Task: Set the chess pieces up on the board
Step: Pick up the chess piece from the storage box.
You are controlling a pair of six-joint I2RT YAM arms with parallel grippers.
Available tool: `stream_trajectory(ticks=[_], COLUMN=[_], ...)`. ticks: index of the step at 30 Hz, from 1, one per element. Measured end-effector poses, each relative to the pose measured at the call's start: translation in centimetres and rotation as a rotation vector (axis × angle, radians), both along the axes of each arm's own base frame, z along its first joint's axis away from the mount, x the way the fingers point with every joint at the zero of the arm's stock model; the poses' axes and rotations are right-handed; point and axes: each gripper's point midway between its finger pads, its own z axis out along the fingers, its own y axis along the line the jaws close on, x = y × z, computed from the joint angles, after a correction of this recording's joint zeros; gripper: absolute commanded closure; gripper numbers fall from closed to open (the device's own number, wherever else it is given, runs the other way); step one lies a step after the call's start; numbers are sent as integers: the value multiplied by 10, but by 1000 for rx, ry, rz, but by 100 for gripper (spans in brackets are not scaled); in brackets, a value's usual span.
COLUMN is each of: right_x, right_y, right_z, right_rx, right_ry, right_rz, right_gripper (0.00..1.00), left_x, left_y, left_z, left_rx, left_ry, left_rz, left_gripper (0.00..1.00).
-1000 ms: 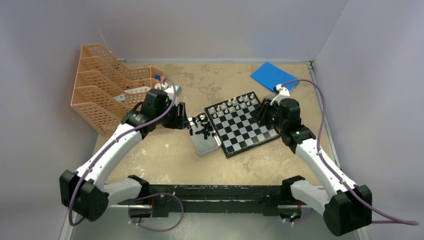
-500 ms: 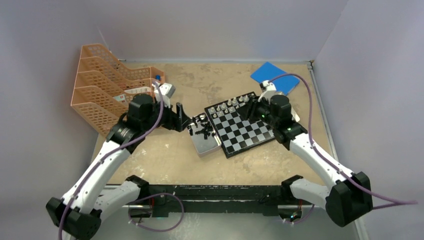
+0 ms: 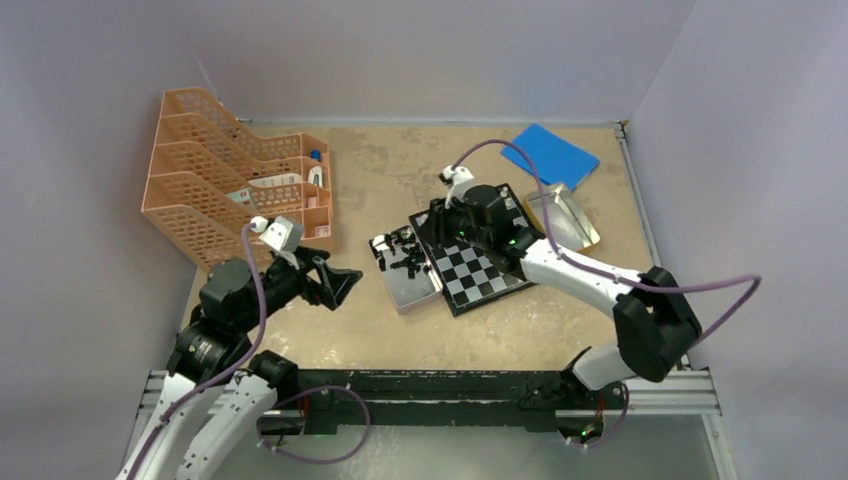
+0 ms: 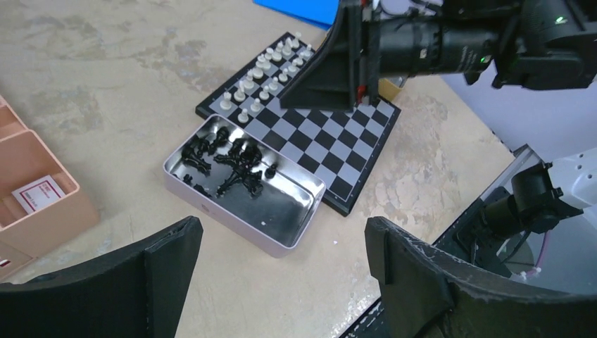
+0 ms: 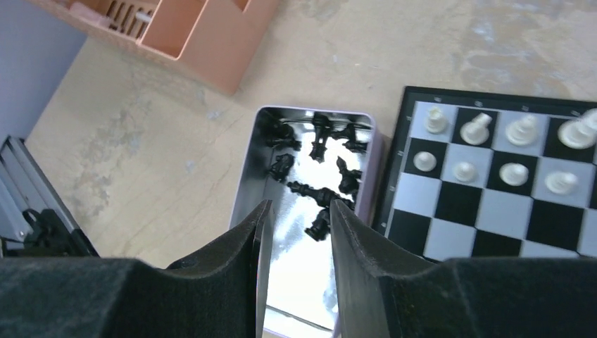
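Note:
The board (image 3: 490, 277) lies mid-table, and my right arm crosses its far half. White chess pieces (image 4: 259, 69) stand in two rows along the far edge (image 5: 494, 152). Black chess pieces (image 4: 232, 158) lie in a heap inside a silver tin (image 3: 412, 288) that touches the board's left side. My right gripper (image 5: 299, 209) hangs over this tin, its jaws a narrow gap apart, with nothing between them and black pieces (image 5: 318, 163) just beyond the tips. My left gripper (image 4: 281, 232) is wide open and holds nothing. It is near-left of the tin (image 4: 211, 205), over bare table.
Orange stacked trays (image 3: 235, 180) fill the far left. A second silver tin (image 3: 567, 220) sits at the board's right, with a blue pad (image 3: 550, 152) behind it. A black rail (image 3: 430, 385) runs along the near edge.
My right arm swung from the board's right side across it to above the tin. My left arm pulled back from the tin toward the near left and its jaws opened wider.

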Motion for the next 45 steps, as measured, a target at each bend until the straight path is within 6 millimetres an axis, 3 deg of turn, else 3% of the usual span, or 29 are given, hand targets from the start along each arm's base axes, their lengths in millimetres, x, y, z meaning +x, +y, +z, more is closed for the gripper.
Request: stream_trajectory(ticks=[7, 16, 26, 35, 45], right_x=[-7, -5, 4, -6, 0], right_y=[52, 88, 88, 92, 91], right_z=[-15, -57, -103, -138, -141], right_rx=[-80, -255, -413, -515, -578], right_ry=[-84, -170, -202, -180, -193], right_rz=[137, 294, 377, 445, 438], right_gripper=[60, 55, 52, 50, 52], left_x=[-4, -9, -9, -8, -9], left_y=[12, 17, 17, 17, 17], left_z=[6, 14, 13, 12, 11], left_rx=[-17, -33, -32, -29, -28], left_ry=[-56, -94, -91, -86, -84], left_rz=[56, 69, 69, 69, 69], left_gripper=[9, 9, 9, 9, 9])
